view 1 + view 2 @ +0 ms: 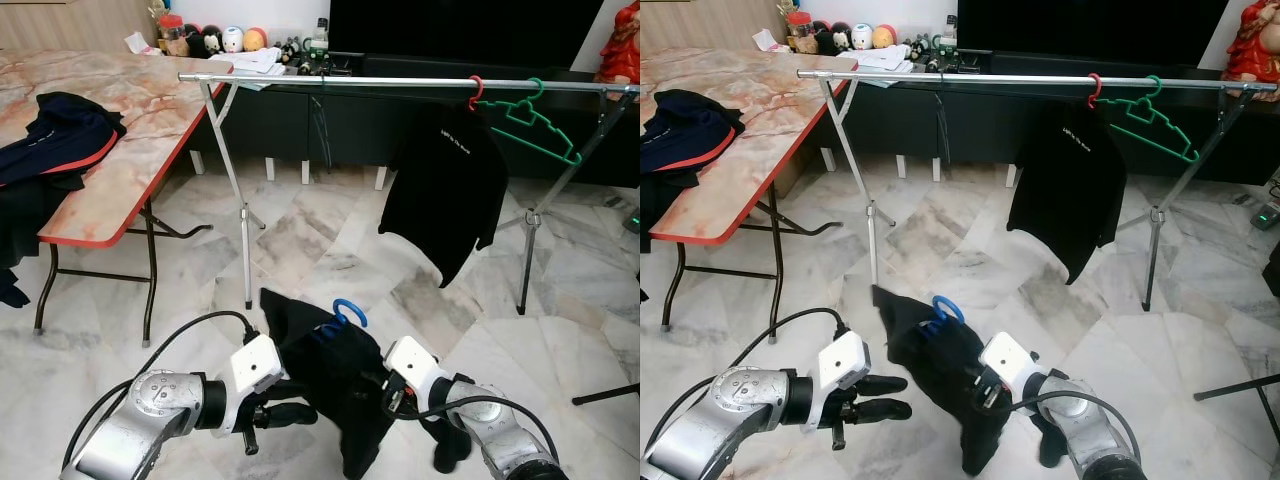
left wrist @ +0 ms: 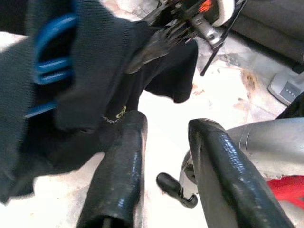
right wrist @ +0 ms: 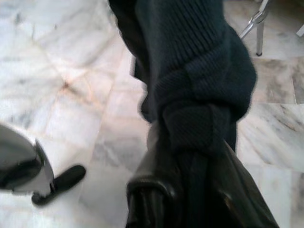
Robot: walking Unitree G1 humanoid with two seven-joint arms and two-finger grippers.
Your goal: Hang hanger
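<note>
A blue hanger (image 1: 350,310) carries a dark garment (image 1: 340,385), held low above the marble floor in front of me. My right gripper (image 3: 185,156) is shut on a fold of that garment's knit fabric; the cloth hides its fingertips. Just to the left of the cloth, my left gripper (image 1: 303,398) stands open with nothing between its fingers. Through the left wrist camera the blue hanger (image 2: 50,52) and garment (image 2: 95,80) lie just beyond the left gripper (image 2: 164,156). Farther ahead a silver clothes rail (image 1: 400,82) spans the room well above table height.
On the rail hang a black T-shirt (image 1: 445,190) on a red hanger (image 1: 475,92) and a bare green hanger (image 1: 530,125). A marble-topped folding table (image 1: 130,150) with dark clothes (image 1: 50,140) stands left. The rail's legs (image 1: 245,230) splay onto the floor.
</note>
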